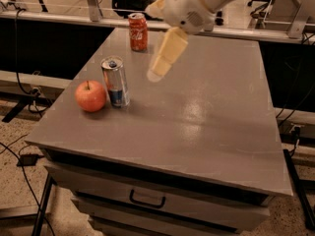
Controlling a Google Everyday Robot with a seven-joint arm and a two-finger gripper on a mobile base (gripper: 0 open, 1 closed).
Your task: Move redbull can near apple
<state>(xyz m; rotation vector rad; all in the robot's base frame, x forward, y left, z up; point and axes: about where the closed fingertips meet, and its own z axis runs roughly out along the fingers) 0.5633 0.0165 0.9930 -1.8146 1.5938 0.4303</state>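
The redbull can (115,82), slim and silver with a blue lower band, stands upright on the grey table (206,132) at its left side. The red-orange apple (90,96) sits right beside it on the left, almost touching. My gripper (158,72) hangs above the table to the right of the redbull can, apart from it and a little higher than its top. It holds nothing.
A red Coca-Cola can (138,31) stands at the back left of the table. A drawer with a dark handle (146,199) is below the front edge. Cables and stand legs (19,107) lie on the floor at the left.
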